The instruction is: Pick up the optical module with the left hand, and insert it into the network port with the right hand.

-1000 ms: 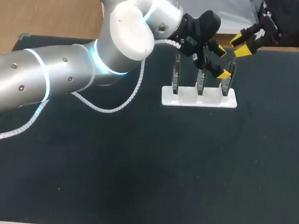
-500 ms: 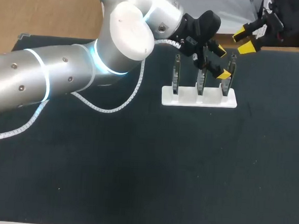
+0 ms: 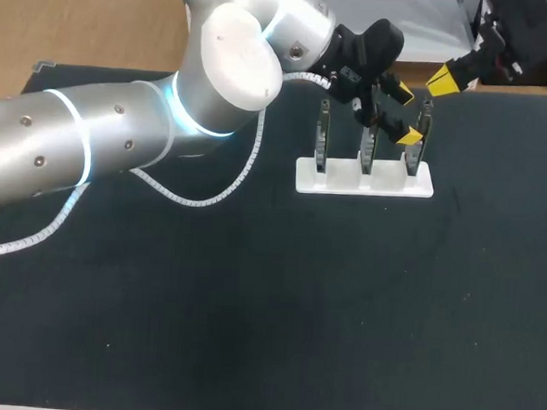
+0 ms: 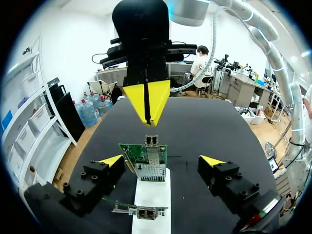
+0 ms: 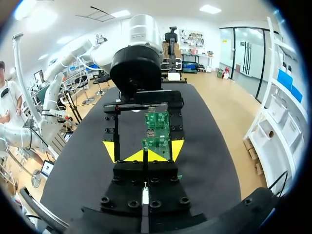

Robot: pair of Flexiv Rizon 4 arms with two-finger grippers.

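The left arm comes in from the left of the head view and reaches past the middle to the upper right. There its left gripper [image 3: 405,113] hangs over a white stand [image 3: 363,183] on the dark tabletop [image 3: 247,333]. Three circuit cards stand upright in that stand, side by side. The rightmost card [image 3: 420,135] is the one the left gripper has lined up.

In the left wrist view the jaws are spread wide. One yellow fingertip [image 4: 111,160] is off to one side of the green card and the other is well off to the other side. Neither touches it. The card carries a metal cage, the network port [image 4: 148,169]. The optical module [image 4: 151,140] sits at the top end of that cage and sticks up a little above the board. A second card [image 4: 139,210] lies nearer, under the left gripper, on the same white stand.

The right gripper [image 3: 444,82] is at the upper right of the head view, above the far edge of the tabletop and near the rightmost card. Its jaws are pressed together into a single yellow point, and I can see nothing between them. From the left wrist view that point hangs just above the module, apart from it.
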